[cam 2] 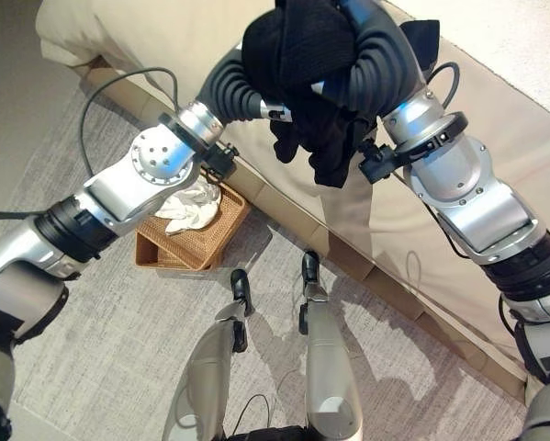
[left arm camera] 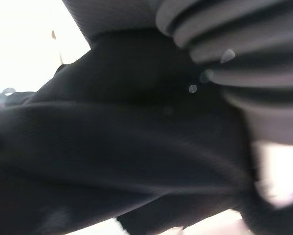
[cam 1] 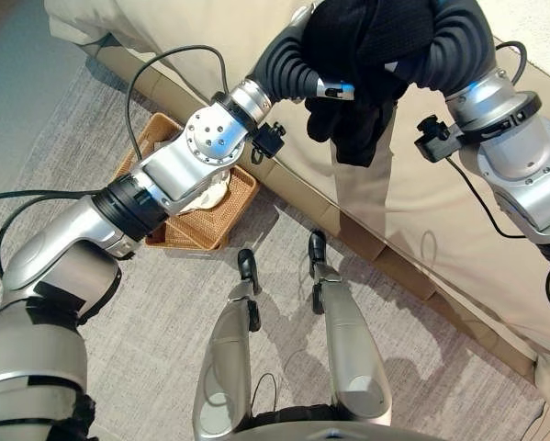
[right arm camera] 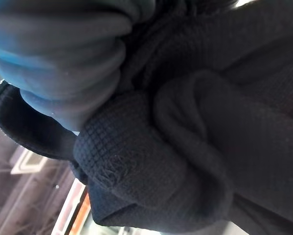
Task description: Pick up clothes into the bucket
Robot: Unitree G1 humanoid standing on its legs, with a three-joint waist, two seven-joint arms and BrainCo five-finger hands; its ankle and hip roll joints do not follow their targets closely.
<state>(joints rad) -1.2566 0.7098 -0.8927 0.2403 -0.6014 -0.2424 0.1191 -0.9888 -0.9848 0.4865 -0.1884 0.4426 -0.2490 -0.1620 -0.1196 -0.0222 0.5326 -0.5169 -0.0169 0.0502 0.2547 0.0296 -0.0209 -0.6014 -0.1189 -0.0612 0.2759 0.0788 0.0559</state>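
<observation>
A bunched black garment [cam 1: 366, 55] hangs in the air above the edge of the bed, pressed between my two hands. My left hand [cam 1: 288, 64] comes at it from the left and my right hand [cam 1: 454, 50] from the right, both sunk into the cloth. A loose end of the garment dangles below them [cam 2: 325, 156]. Both wrist views show the dark knitted cloth [right arm camera: 185, 161] right up close. The woven brown basket [cam 2: 196, 246] stands on the floor to the lower left of the hands, beside the bed, with a white cloth [cam 2: 190, 209] lying in it.
A beige bed [cam 1: 412, 211] runs diagonally across the upper right, its base meeting the floor just beside the basket. Grey carpet [cam 1: 164, 322] covers the floor in front.
</observation>
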